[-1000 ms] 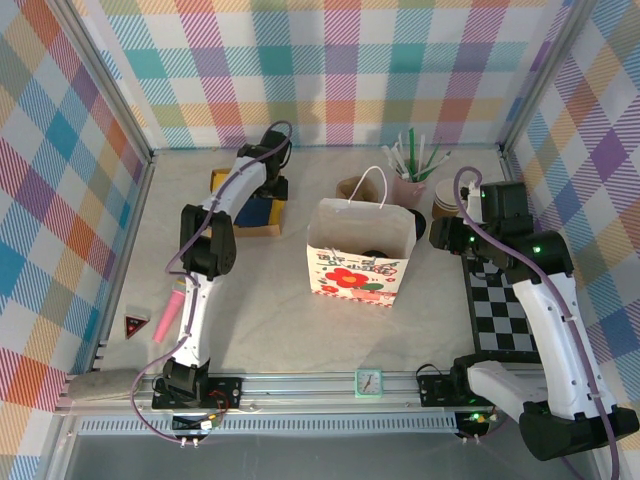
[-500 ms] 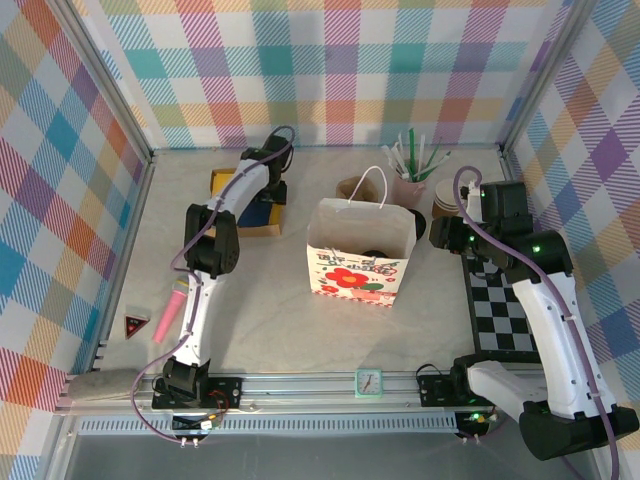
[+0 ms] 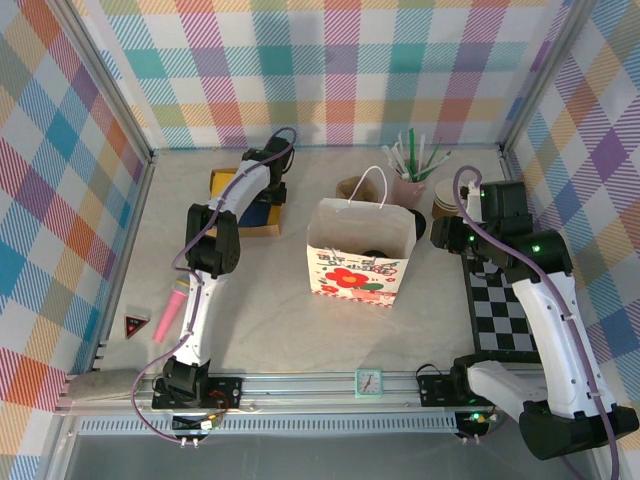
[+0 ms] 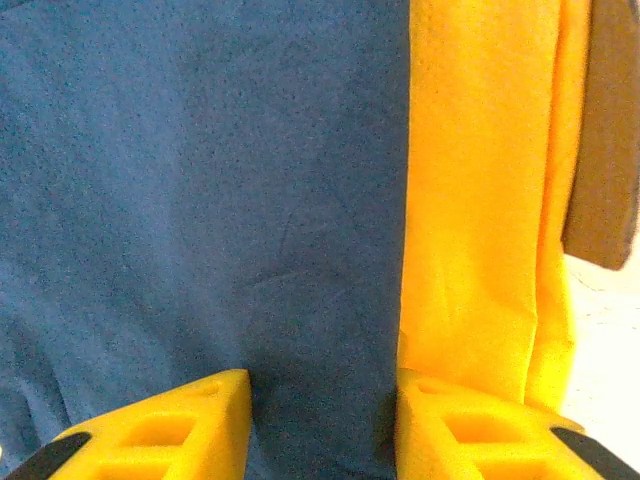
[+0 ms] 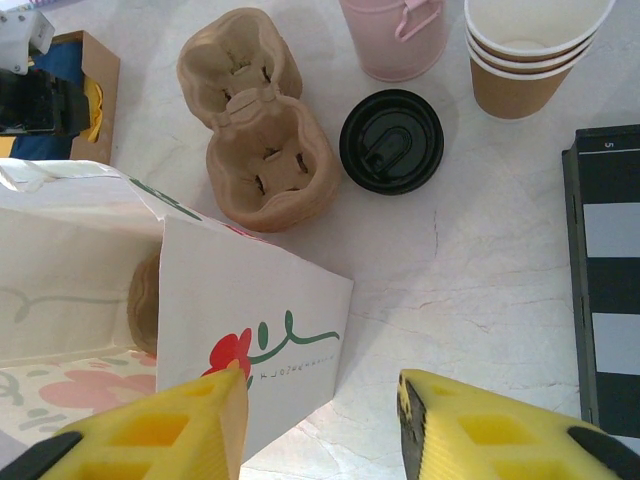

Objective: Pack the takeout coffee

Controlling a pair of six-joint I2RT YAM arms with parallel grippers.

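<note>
Black takeout coffee lid lies flat, bare desk [image 5: 480, 270] before it; right fingers [image 5: 225, 420] agape, empty; left fingers [image 4: 225, 412] straddle blue cloth [image 4: 200, 200], grip unclear.

Takeout coffee [image 5: 391, 141] lid is black plastic with a slight sheen, cup tray [image 5: 255, 150] is rough matt brown pulp, flowered bag [image 5: 250, 300] is smooth matt white paper, stacked cups [image 5: 520, 95] are kraft paper with white insides, blue cloth [image 4: 200, 200] is finely napped and matt, desk [image 5: 480, 290] is smooth, pale and veined.

Desk under takeout coffee [image 5: 391, 141] lid; paper cups [image 5: 527, 60] past top edge.
</note>
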